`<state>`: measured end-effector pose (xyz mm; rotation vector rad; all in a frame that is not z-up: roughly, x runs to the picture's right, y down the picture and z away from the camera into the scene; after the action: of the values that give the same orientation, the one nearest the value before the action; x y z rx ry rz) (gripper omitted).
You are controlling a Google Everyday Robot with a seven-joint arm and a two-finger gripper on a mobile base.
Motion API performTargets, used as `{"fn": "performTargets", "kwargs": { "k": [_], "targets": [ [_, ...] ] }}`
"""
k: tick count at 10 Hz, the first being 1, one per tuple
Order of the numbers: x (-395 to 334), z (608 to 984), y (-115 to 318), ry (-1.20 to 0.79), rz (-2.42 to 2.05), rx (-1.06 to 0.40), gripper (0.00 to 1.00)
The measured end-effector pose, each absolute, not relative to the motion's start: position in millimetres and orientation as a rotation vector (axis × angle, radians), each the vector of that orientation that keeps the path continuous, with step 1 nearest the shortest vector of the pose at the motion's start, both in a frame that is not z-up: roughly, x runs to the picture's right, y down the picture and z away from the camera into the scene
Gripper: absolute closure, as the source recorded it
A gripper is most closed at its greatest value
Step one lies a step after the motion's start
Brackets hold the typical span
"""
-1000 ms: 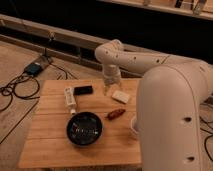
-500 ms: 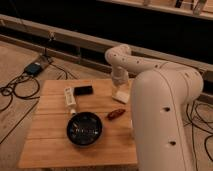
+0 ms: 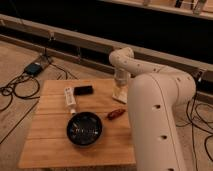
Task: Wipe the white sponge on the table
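The white sponge (image 3: 119, 94) lies flat near the right edge of the wooden table (image 3: 50, 142). My gripper (image 3: 120, 81) hangs from the curved white arm, pointing down right over the sponge's far end, open, with nothing lifted in it. I cannot tell whether it touches the sponge. The arm's thick white body covers the table's right front corner.
A dark round bowl (image 3: 84, 129) sits at the front middle, with a small reddish-brown item (image 3: 116, 114) to its right. A long narrow white item (image 3: 69, 98) and a flat black object (image 3: 83, 90) lie at the back left. Cables and a blue box (image 3: 35, 68) lie on the floor to the left.
The arm has swung right and folded, bringing the gripper from the sponge's left side to right above it. The sponge has not moved.
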<state>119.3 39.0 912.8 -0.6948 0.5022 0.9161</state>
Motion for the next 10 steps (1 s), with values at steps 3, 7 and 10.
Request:
{"fn": "performTargets", "kwargs": {
  "k": [3,7,10],
  "targets": [
    [121,928,55,0.519,0.850,-0.707,0.35],
    [130,945,56,0.541,0.835,-0.680,0.35],
    [137,953,56,0.564,0.859,-0.654,0.35]
  ]
}}
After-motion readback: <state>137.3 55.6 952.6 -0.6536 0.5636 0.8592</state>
